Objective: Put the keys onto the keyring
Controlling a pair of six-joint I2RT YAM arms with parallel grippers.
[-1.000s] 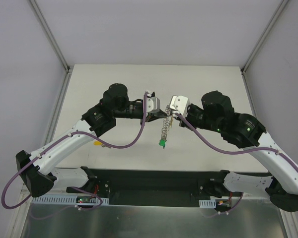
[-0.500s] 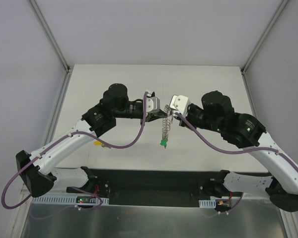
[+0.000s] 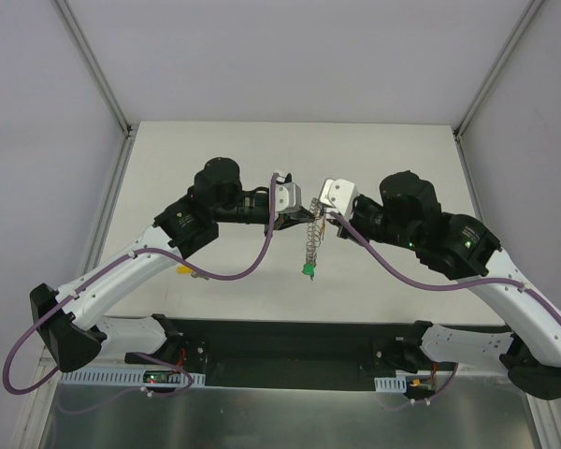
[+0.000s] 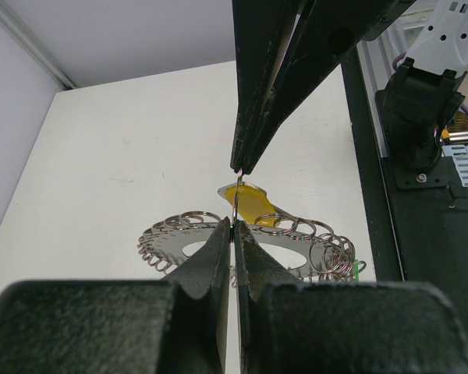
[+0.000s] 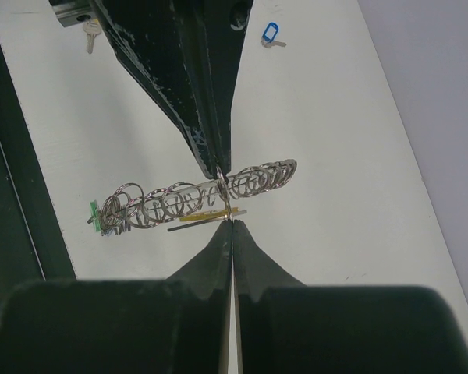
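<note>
One flat grey loop-rimmed keyring

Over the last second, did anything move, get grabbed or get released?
Only the hanging keyring and its green key swung slightly to the right. The left gripper and right gripper stay shut on a loop at the top of the keyring, which hangs between them, and the green key dangles at its lower end.
</note>
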